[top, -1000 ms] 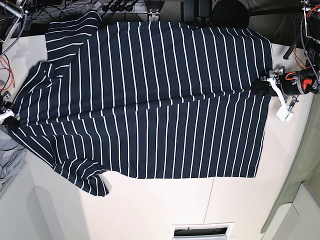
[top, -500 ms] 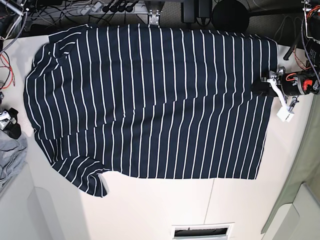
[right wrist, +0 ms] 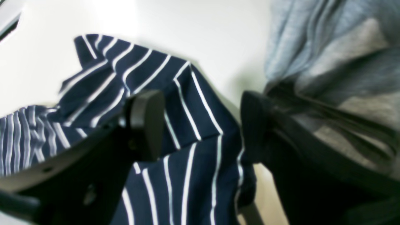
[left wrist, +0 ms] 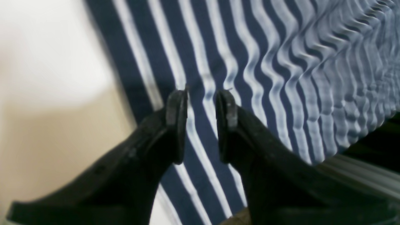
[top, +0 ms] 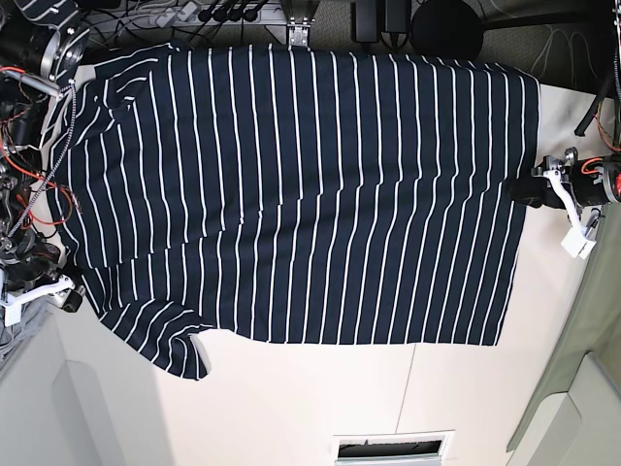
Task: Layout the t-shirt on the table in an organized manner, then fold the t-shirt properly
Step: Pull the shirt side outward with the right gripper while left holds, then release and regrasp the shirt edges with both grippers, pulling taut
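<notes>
The t-shirt, dark navy with thin white stripes, lies spread flat across the table, hem to the right and sleeves to the left. My left gripper sits at the hem's edge. In the left wrist view, my left gripper hovers over striped cloth with a narrow gap between its fingers and nothing pinched. My right gripper is beside the near-left sleeve. In the right wrist view, my right gripper stands wide open above the sleeve cloth, holding nothing.
A plain grey garment is bunched just beyond my right gripper at the table's left edge. Cables and arm hardware crowd the back left corner. A dark slot sits in the front edge, and a thin seam runs toward it.
My right gripper has opened and let go of the shirt's left side, then moved toward the near-left sleeve. The shirt has settled flat. My left gripper has slid right to the hem's edge.
</notes>
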{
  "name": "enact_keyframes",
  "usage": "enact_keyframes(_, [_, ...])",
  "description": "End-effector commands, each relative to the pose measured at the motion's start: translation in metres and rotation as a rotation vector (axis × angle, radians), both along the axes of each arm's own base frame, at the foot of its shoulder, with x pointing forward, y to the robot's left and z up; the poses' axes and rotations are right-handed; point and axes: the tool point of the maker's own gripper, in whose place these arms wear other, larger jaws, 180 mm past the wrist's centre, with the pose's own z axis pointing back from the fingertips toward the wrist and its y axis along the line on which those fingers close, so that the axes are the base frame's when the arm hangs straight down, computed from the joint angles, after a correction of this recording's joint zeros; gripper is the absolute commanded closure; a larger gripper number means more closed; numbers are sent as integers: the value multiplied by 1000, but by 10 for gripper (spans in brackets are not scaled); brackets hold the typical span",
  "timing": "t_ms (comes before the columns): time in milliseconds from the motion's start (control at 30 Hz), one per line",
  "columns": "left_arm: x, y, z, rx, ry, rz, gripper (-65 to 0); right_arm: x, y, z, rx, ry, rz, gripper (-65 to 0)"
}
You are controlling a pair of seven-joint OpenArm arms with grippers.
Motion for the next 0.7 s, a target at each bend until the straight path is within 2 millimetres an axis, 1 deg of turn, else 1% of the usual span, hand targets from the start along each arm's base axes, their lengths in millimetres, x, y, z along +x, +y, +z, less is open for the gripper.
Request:
enact_keyframes(0, [17, 7, 17, 12, -76, 5, -190, 11, -11, 15, -21, -40, -18, -380])
enact_keyframes(167, [47, 16, 31, 83, -173, 5, -190, -1, -17, -14, -37, 19, -44, -379])
enact_keyframes(200, [51, 18, 31, 94, -170, 11, -190, -4, -18, -20, -32, 25, -54, -370])
enact_keyframes(233, [54, 19, 29, 101, -161, 13, -190, -8, -18, -27, -26, 35, -62, -339])
enact_keyframes(300, [56, 18, 21, 106, -130, 7, -190, -13, -18, -38, -13, 53, -73, -269])
enact_keyframes(333, [57, 17, 16, 107, -111, 1, -190, -14, -16, -40, -6, 54, -72, -251])
enact_keyframes(433, [56, 12, 0, 104, -66, -15, -190, -15, -9, -45, 8, 56, -43, -246])
enact_keyframes(500, [53, 7, -13, 112, -31, -29, -190, -15, -8, -45, 5, 58, -35, -204])
enact_keyframes(567, [49, -1, -29, 126, 15, -48, -190, -16, -9, -45, -14, 65, -16, -118])
enact_keyframes(633, [42, -10, -45, 134, 59, -63, -190, -15, -9, -43, -20, 58, 17, 0])
enact_keyframes(667, [39, -13, -52, 141, 79, -63, -190, -15, -10, -40, -21, 51, 23, 0])
